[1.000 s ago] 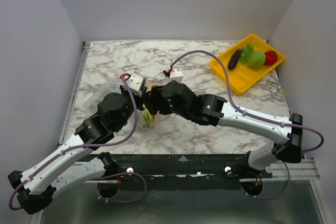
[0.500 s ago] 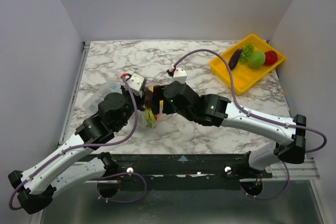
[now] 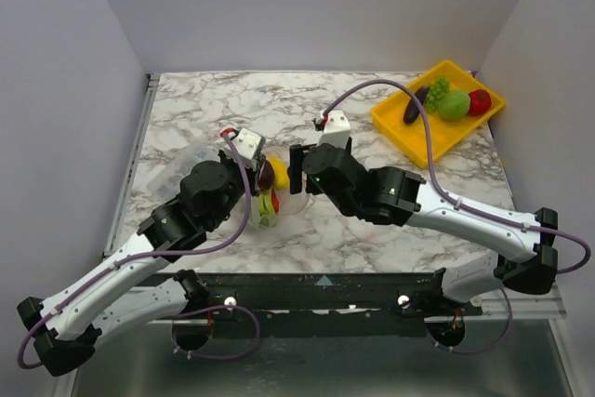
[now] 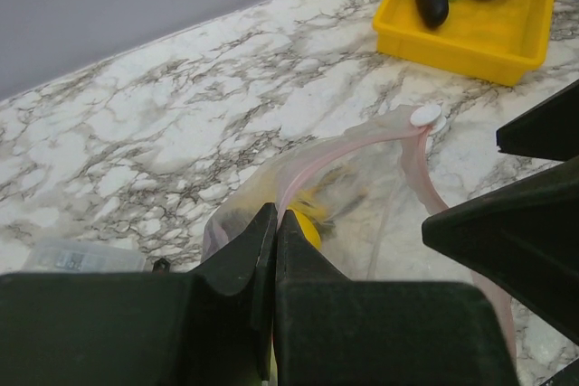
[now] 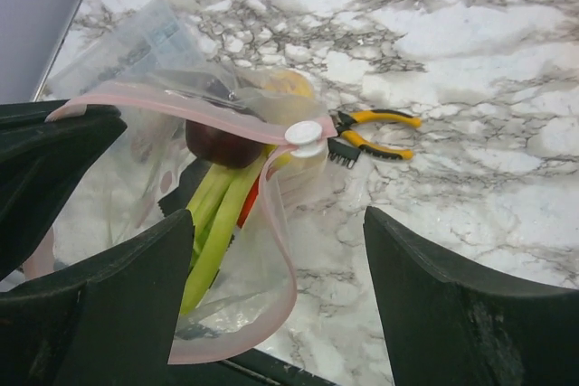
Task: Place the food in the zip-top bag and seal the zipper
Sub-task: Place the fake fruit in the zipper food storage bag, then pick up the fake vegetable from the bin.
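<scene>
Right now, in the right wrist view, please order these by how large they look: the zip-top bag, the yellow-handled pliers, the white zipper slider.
1. zip-top bag: clearly largest, though it also hangs nearest the camera.
2. yellow-handled pliers.
3. white zipper slider: smallest.

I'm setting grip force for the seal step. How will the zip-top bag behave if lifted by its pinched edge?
Likely floppy: the zip-top bag is thin clear film, and its zipper curves loosely away from where the left gripper pinches it. Probably bottom-heavy, since the food lies bunched low inside, so it may swing. The smooth film might slip.
</scene>
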`<state>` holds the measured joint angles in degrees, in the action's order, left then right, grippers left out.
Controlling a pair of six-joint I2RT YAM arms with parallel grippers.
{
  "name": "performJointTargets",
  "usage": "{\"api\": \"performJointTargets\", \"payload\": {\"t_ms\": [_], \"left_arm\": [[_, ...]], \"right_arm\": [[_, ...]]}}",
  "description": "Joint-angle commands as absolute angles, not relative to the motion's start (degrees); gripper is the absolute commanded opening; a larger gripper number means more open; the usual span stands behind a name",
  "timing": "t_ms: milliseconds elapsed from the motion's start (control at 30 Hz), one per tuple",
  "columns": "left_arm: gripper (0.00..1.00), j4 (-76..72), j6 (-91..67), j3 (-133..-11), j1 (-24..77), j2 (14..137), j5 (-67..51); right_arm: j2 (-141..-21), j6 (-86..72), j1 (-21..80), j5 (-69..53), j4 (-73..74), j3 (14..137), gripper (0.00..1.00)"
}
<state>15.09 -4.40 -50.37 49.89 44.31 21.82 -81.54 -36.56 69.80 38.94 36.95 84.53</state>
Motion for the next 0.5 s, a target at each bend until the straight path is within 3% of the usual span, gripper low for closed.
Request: {"api": "performJointTargets", "payload": {"t_ms": [0,233,333,467], "left_arm": [[0.00,15.2,-5.2,-52.8,49.7,44.8,20.7],[0.00,15.2,-5.2,-53.0,49.7,45.3,20.4],[0.00,15.3,-5.2,-53.0,49.7,45.3,20.4],[0.00,15.4,-5.2,-53.0,49.7,45.5,20.5]], "right_arm": [[-78.0,-34.2,70.1,45.2,37.7,84.8,0.77],[-75.1,-37.8,70.1,42.5,34.5,76.0,0.70],[-75.6,-39.1,70.0,39.0,32.6,73.6,0.51],[-79.6,-39.8,70.0,33.6,32.1,74.6,0.36]]}}
